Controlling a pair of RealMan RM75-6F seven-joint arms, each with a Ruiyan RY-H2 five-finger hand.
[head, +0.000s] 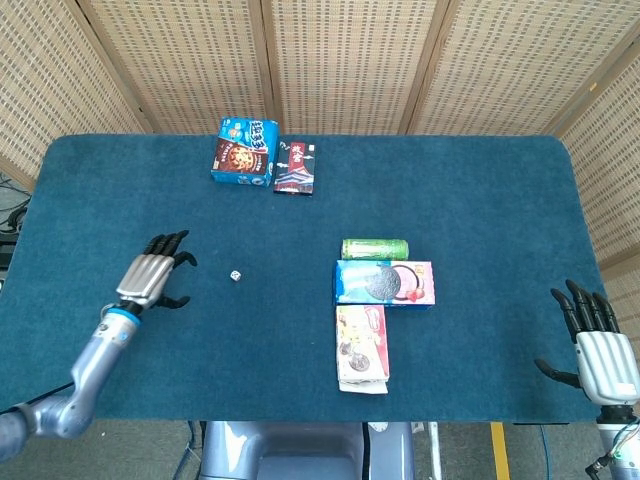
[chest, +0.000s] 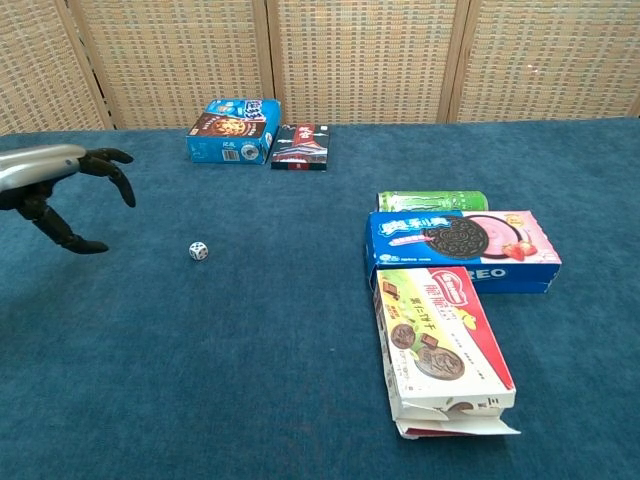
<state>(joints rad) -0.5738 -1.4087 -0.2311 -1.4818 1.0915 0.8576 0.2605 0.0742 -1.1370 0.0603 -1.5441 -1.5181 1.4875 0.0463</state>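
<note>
Dice (head: 235, 276) near left hand (head: 157, 277) (fingers spread)

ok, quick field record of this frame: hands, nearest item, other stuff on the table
left hand: open, raised over the table, holding nothing
nearest item: white die, apart from the fingers
right hand: open, at the table's near right edge
mid-right cluster: green can, Oreo box, cream biscuit box
far side: blue cookie box, dark packet
surface: blue table
</note>
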